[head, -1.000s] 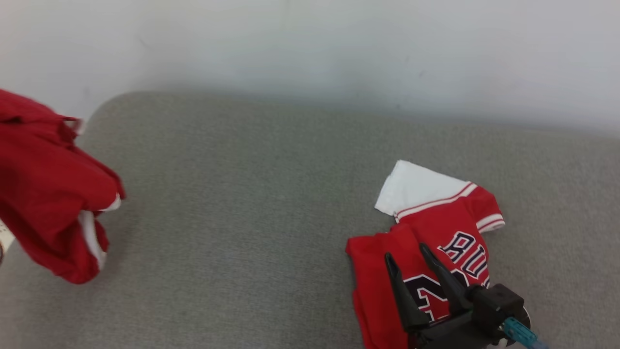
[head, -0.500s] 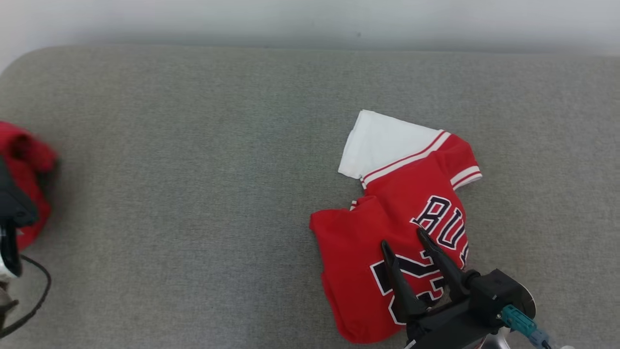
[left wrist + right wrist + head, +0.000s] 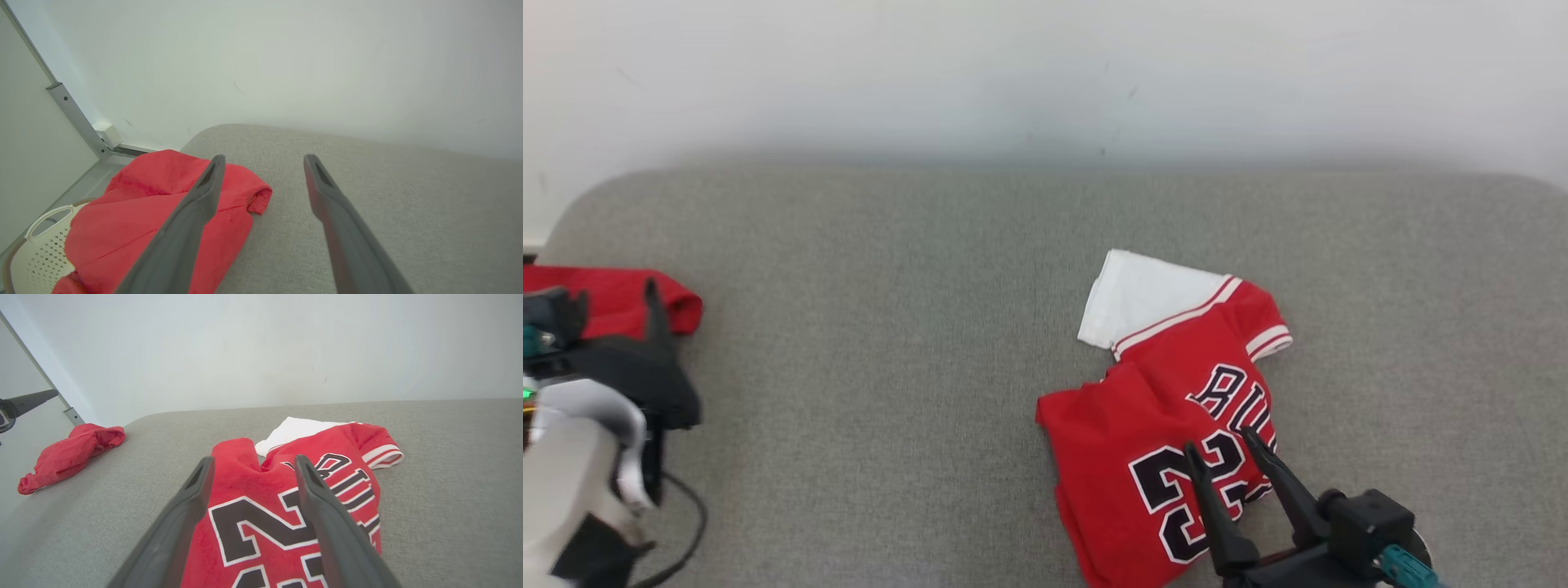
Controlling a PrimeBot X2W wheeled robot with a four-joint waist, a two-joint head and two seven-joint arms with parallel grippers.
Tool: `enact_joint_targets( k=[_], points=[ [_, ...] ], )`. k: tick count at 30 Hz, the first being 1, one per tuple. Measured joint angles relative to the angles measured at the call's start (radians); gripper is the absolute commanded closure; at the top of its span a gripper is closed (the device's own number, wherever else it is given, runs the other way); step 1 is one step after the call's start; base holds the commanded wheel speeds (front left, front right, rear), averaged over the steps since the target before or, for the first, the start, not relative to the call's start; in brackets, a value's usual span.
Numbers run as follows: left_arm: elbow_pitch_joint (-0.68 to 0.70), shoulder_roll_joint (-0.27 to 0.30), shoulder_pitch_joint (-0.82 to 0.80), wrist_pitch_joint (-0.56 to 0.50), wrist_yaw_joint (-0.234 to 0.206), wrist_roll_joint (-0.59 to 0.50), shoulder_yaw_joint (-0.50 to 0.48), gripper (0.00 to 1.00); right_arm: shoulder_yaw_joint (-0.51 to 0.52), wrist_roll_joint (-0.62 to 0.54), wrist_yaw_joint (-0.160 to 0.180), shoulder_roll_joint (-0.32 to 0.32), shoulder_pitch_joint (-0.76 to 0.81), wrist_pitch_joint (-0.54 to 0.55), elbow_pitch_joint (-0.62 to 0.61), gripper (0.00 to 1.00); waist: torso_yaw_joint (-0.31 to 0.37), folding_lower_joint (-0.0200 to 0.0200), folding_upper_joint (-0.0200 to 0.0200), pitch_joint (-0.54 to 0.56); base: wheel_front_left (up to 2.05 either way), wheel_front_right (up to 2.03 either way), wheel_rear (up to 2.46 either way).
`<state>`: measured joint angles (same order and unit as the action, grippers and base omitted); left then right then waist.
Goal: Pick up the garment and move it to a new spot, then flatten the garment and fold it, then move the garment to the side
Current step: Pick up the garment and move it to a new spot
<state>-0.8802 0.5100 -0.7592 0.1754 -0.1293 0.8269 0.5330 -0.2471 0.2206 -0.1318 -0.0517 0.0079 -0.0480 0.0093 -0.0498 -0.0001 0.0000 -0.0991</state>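
Leftward, red garment (image 3: 143,204) overlaps white perforated basket (image 3: 36,253); contents hidden.

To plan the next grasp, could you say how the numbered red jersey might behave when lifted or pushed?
The jersey lies soft and rumpled, so it would probably droop and unfold from one pinch. Pushed, it would likely bunch on the grey cushion.

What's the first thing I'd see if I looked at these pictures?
The red jersey with big dark numbers, lying right of the middle on the gray cushion, the open right gripper over its near edge. Then a crumpled red cloth at the cushion's left edge.
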Motion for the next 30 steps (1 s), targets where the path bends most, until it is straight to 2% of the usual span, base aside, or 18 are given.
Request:
enact_joint_targets(
  k=[3, 8, 13, 19, 24, 30],
  points=[
    [0.065, -0.045, 0.021, 0.029, 0.025, 0.003, 0.007, 0.00, 0.034, 0.006, 0.000, 0.000, 0.024, -0.015, 0.007, 0.00, -0.001, 0.0000, 0.0000, 0.053, 0.00, 0.00, 0.00],
    [0.242, -0.117, 0.106, 0.072, 0.013, -0.008, 0.017, 0.00, 0.098, 0.017, 0.000, 0.001, 0.048, -0.036, 0.008, 0.00, 0.000, -0.0001, 0.0000, 0.131, 0.00, 0.00, 0.00],
    [0.425, -0.156, 0.263, 0.084, 0.004, -0.027, 0.008, 0.00, 0.150, 0.018, 0.000, 0.001, 0.068, -0.044, 0.006, 0.00, 0.007, -0.0001, -0.0001, 0.189, 0.00, 0.00, 0.00],
    [0.625, -0.233, 0.488, 0.087, -0.011, -0.094, -0.102, 0.00, 0.187, 0.014, 0.000, 0.001, 0.081, -0.043, 0.004, 0.00, 0.038, -0.0001, -0.0002, 0.223, 0.00, 0.00, 0.00],
    [0.673, -0.275, 0.624, 0.087, 0.012, -0.153, -0.100, 0.00, 0.207, 0.006, 0.000, 0.001, 0.087, -0.035, 0.002, 0.00, 0.080, -0.0001, -0.0001, 0.235, 0.00, 0.00, 0.00],
    [0.582, -0.300, 0.643, 0.079, 0.060, -0.171, -0.047, 0.00, 0.201, -0.001, 0.000, 0.001, 0.095, -0.021, -0.005, 0.00, 0.146, 0.0000, -0.0001, 0.235, 0.00, 0.00, 0.00]
  ],
)
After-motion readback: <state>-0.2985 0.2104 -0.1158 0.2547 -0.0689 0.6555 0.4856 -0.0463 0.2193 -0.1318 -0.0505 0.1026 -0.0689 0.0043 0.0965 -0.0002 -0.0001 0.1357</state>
